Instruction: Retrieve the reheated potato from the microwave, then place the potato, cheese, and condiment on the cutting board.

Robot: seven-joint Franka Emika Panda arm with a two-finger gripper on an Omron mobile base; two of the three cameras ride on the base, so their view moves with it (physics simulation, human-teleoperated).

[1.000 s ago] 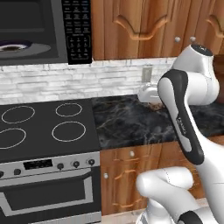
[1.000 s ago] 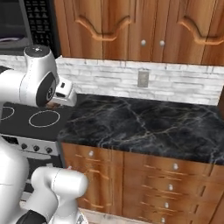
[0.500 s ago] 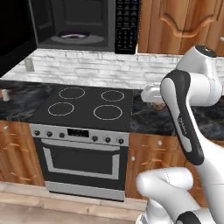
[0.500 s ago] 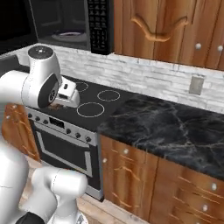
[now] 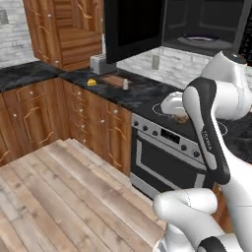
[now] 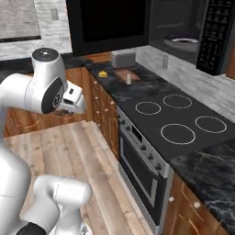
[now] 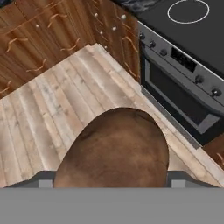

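Observation:
The brown lumpy potato [image 7: 114,148] sits between my gripper's [image 7: 112,180] fingers, and the gripper is shut on it. In the left base view the gripper [image 5: 175,106] hangs over the stove front with the potato [image 5: 181,118] under it. The black microwave [image 5: 197,22] stands open, its dark door [image 5: 132,25] swung out, a plate inside. On the far counter lie the yellow cheese wedge [image 5: 91,82], the reddish cutting board [image 5: 114,79] and a small pale condiment shaker [image 5: 125,84]. The right base view shows the cheese [image 6: 103,73], the board [image 6: 123,74] and the shaker [image 6: 128,79].
A silver toaster [image 6: 123,58] stands behind the board. The stove [image 6: 176,119] with its oven front stands beside the far counter, to its right. Wooden floor [image 5: 59,197] spreads to the left, with cabinets [image 5: 69,29] at the far corner.
The whole picture has shifted: the base has turned and backed away, so the open microwave, stove and board counter now show from farther off. The potato stays in the gripper.

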